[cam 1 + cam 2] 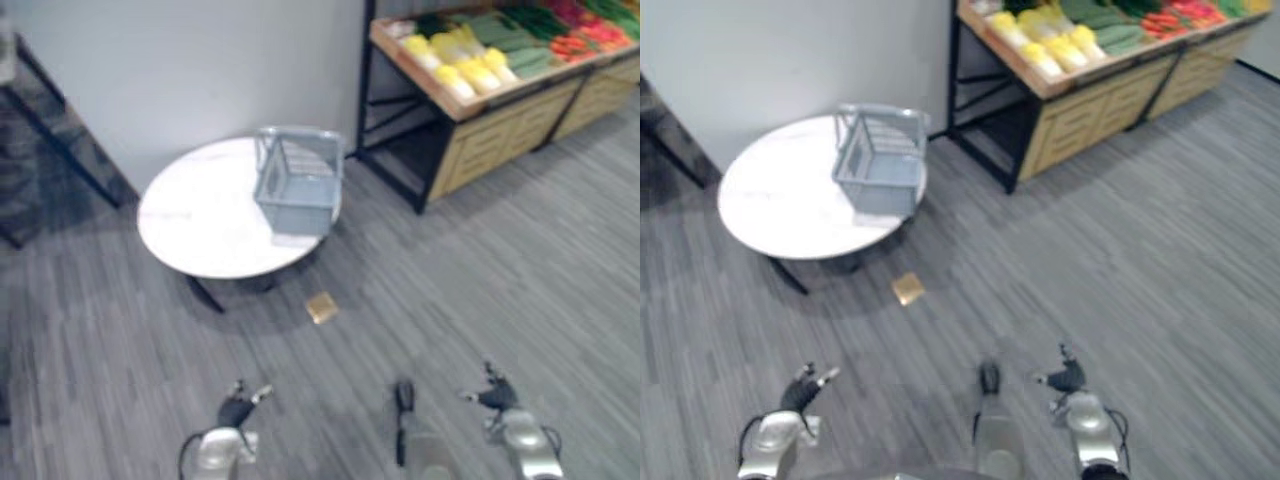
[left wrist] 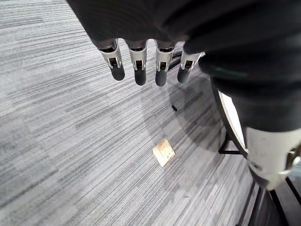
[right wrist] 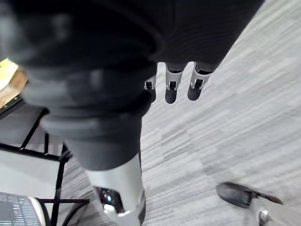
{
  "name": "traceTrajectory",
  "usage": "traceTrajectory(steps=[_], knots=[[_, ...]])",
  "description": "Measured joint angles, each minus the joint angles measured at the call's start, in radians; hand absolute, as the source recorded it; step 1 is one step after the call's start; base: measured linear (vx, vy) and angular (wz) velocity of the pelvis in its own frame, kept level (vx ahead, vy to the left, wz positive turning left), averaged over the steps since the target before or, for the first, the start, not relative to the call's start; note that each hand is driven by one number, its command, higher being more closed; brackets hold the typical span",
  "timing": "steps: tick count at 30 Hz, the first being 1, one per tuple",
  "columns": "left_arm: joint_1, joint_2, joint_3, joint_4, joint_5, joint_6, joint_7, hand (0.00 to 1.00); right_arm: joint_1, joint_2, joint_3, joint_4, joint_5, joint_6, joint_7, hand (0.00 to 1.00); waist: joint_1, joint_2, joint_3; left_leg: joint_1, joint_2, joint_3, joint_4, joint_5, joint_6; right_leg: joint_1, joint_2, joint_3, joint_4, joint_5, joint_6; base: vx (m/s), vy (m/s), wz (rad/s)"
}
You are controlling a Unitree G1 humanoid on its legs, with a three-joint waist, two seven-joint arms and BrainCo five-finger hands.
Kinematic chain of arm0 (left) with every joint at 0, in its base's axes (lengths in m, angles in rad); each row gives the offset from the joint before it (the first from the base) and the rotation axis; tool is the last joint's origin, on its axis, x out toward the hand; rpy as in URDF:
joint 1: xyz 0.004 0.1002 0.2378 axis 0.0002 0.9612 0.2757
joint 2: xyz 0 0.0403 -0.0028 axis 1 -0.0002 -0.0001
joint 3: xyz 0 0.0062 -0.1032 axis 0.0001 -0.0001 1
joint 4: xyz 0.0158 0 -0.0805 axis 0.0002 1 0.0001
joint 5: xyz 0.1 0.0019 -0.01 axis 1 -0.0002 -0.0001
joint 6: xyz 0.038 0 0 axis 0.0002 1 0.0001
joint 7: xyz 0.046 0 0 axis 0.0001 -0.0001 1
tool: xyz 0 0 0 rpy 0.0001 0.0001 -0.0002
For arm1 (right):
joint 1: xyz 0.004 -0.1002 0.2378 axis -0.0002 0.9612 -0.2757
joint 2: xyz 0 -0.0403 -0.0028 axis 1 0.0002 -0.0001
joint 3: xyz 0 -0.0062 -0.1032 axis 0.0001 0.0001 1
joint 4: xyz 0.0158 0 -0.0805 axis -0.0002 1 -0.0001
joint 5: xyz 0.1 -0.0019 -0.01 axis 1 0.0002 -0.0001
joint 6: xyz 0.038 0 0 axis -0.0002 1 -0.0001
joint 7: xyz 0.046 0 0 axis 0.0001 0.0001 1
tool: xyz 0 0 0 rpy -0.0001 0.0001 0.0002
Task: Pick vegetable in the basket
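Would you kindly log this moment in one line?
left hand: open, empty; right hand: open, empty; grey plastic basket: on round white table; yellow, green and red vegetables: on wooden produce stand

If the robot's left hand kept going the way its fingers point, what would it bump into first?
The left hand would probably meet the floor, near the small tan square; depth is unclear.

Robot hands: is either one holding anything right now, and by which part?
Nothing is held. The left robot hand and right robot hand hang open above the floor; the basket sits on the table.
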Motion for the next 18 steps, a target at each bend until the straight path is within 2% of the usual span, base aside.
traceTrajectory(steps=[1, 2, 3, 4, 5, 6, 7, 8, 10, 11, 12, 13, 14, 17, 18], knots=[[0.009, -0.008, 0.002, 0.001, 0.000, -0.003, 0.000, 0.00, -0.004, -0.008, -0.001, -0.041, -0.013, 0.001, 0.001, 0.00, 0.004, 0.028, -0.002, -0.038, 0.029, -0.022, 0.083, 0.011, -0.006, 0.015, 0.017, -0.034, 0.019, -0.020, -0.034, 0.51, -0.427, 0.64], [0.022, -0.015, 0.007, 0.007, 0.000, -0.010, 0.000, 0.00, -0.021, -0.015, -0.001, -0.087, -0.037, 0.001, -0.001, 0.00, 0.004, 0.052, 0.000, -0.108, 0.056, -0.049, 0.242, 0.054, -0.044, 0.056, 0.033, -0.078, 0.017, -0.048, -0.063, 0.60, -0.493, 0.62], [0.031, -0.023, 0.023, 0.008, 0.000, -0.011, 0.001, 0.00, -0.041, -0.018, 0.010, -0.108, -0.037, 0.001, -0.007, 0.00, 0.007, 0.053, 0.004, -0.172, 0.063, -0.055, 0.384, 0.126, -0.060, 0.096, 0.038, -0.101, 0.013, -0.071, -0.078, 0.49, -0.383, 0.73], [0.046, -0.032, 0.032, 0.008, -0.001, -0.011, 0.002, 0.00, -0.064, -0.025, 0.028, -0.129, -0.037, -0.002, -0.019, 0.00, 0.012, 0.052, 0.015, -0.254, 0.086, -0.045, 0.572, 0.234, -0.078, 0.172, 0.047, -0.129, -0.017, -0.096, -0.097, 0.37, -0.279, 0.55], [0.055, -0.037, 0.031, 0.008, -0.001, -0.011, 0.001, 0.00, -0.077, -0.028, 0.032, -0.136, -0.037, -0.003, -0.024, 0.00, 0.022, 0.045, 0.024, -0.288, 0.104, -0.025, 0.658, 0.227, -0.075, 0.209, 0.054, -0.139, -0.035, -0.105, -0.105, 0.32, -0.227, 0.41], [0.063, -0.041, 0.031, 0.008, -0.001, -0.012, 0.001, 0.00, -0.103, -0.028, 0.041, -0.156, -0.037, -0.003, -0.045, 0.00, 0.049, 0.055, 0.026, -0.343, 0.136, 0.055, 0.772, 0.188, -0.042, 0.286, 0.064, -0.160, -0.076, -0.111, -0.124, 0.43, -0.274, 0.28], [0.080, -0.041, 0.033, 0.008, -0.001, -0.012, 0.002, 0.00, -0.130, -0.034, 0.050, -0.185, -0.037, -0.010, -0.065, 0.00, 0.067, 0.036, 0.032, -0.401, 0.150, 0.171, 0.788, 0.151, -0.017, 0.358, 0.058, -0.176, -0.130, -0.116, -0.127, 0.35, -0.217, 0.24], [0.082, -0.041, 0.033, 0.008, -0.001, -0.012, 0.002, 0.00, -0.137, -0.036, 0.052, -0.192, -0.037, -0.012, -0.066, 0.00, 0.069, 0.036, 0.032, -0.410, 0.150, 0.191, 0.780, 0.145, -0.012, 0.371, 0.056, -0.180, -0.140, -0.116, -0.126, 0.39, -0.158, 0.29], [0.100, -0.041, 0.043, 0.008, -0.001, -0.011, 0.002, 0.00, -0.187, -0.039, 0.061, -0.218, -0.039, -0.023, -0.080, 0.00, 0.078, 0.036, 0.032, -0.457, 0.143, 0.305, 0.658, 0.110, 0.003, 0.413, 0.044, -0.197, -0.176, -0.122, -0.120, 0.31, -0.023, 0.21], [0.101, -0.041, 0.048, 0.008, -0.001, -0.010, 0.002, 0.00, -0.208, -0.049, 0.059, -0.234, -0.040, -0.024, -0.083, 0.00, 0.082, 0.036, 0.033, -0.468, 0.117, 0.364, 0.511, 0.102, 0.001, 0.432, 0.029, -0.217, -0.182, -0.119, -0.104, 0.30, 0.080, 0.43], [0.108, -0.044, 0.048, 0.007, -0.001, -0.011, 0.002, 0.00, -0.226, -0.071, 0.060, -0.238, -0.041, -0.024, -0.085, 0.00, 0.083, 0.042, 0.029, -0.466, 0.086, 0.411, 0.315, 0.167, 0.016, 0.445, 0.018, -0.241, -0.181, -0.131, -0.081, 0.31, 0.100, 0.55], [0.108, -0.049, 0.049, 0.003, -0.001, -0.011, 0.002, 0.00, -0.235, -0.089, 0.059, -0.240, -0.041, -0.024, -0.086, 0.00, 0.083, 0.057, 0.025, -0.461, 0.078, 0.425, 0.219, 0.238, 0.026, 0.448, 0.022, -0.255, -0.177, -0.141, -0.066, 0.32, 0.148, 0.71], [0.093, -0.047, 0.058, -0.001, 0.000, -0.011, 0.002, 0.00, -0.253, -0.099, 0.051, -0.239, -0.042, -0.022, -0.095, 0.00, 0.085, 0.050, 0.035, -0.436, 0.046, 0.440, 0.150, 0.242, 0.058, 0.470, 0.004, -0.274, -0.176, -0.155, -0.047, 0.30, 0.166, 0.67], [0.095, -0.046, 0.074, -0.008, 0.000, -0.010, 0.007, 0.00, -0.347, -0.105, 0.058, -0.239, -0.077, -0.022, -0.110, 0.00, 0.090, -0.015, 0.042, -0.416, -0.041, 0.424, 0.085, 0.255, 0.067, 0.514, -0.045, -0.308, -0.229, -0.162, -0.034, 0.25, 0.108, 0.62], [0.095, -0.052, 0.069, -0.009, 0.000, -0.007, 0.007, 0.00, -0.393, -0.120, 0.059, -0.232, -0.078, -0.023, -0.116, 0.00, 0.100, -0.019, 0.040, -0.412, -0.061, 0.425, 0.085, 0.256, 0.068, 0.537, -0.063, -0.329, -0.249, -0.154, -0.020, 0.23, 0.041, 0.47]])
